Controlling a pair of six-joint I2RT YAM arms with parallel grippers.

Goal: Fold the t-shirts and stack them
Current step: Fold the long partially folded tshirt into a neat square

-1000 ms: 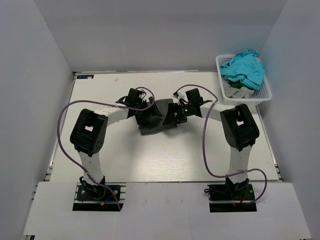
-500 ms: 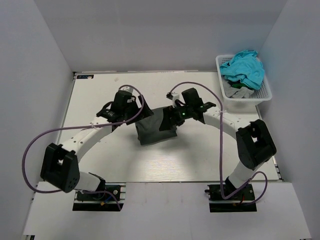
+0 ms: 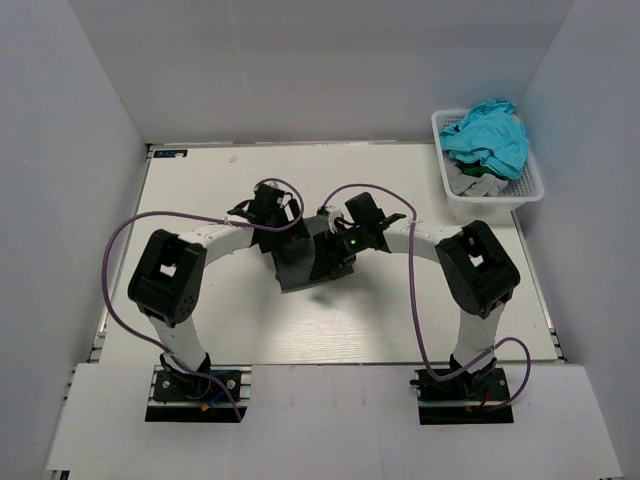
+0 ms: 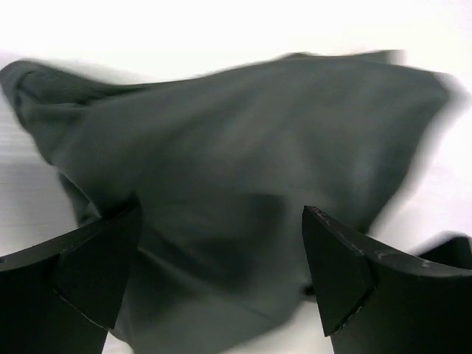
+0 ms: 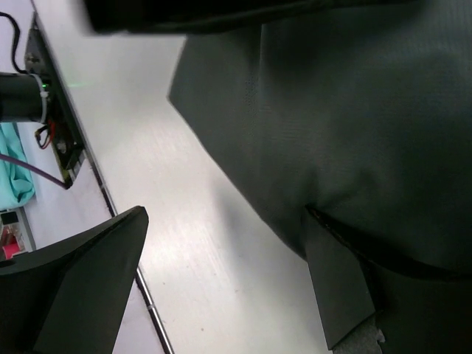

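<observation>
Pulled in closer than before over dark grey t-shirt [image 3: 296,268] on counter [image 3: 200,320], left jaws and right jaws spread wide, turquoise t-shirt [image 3: 488,135] in white basket [image 3: 500,198].

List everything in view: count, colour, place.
t-shirt: one, dark grey, folded at mid-table between the grippers
t-shirt: one, turquoise, heaped on top in the basket
t-shirt: at least one, light grey, under the turquoise one; exact count hidden
basket: one, white lattice plastic, far right corner of the table
table: one, white
cables: two, purple, one looping along each arm
left gripper: black, open, over the dark shirt
right gripper: black, open, at the dark shirt's edge
</observation>
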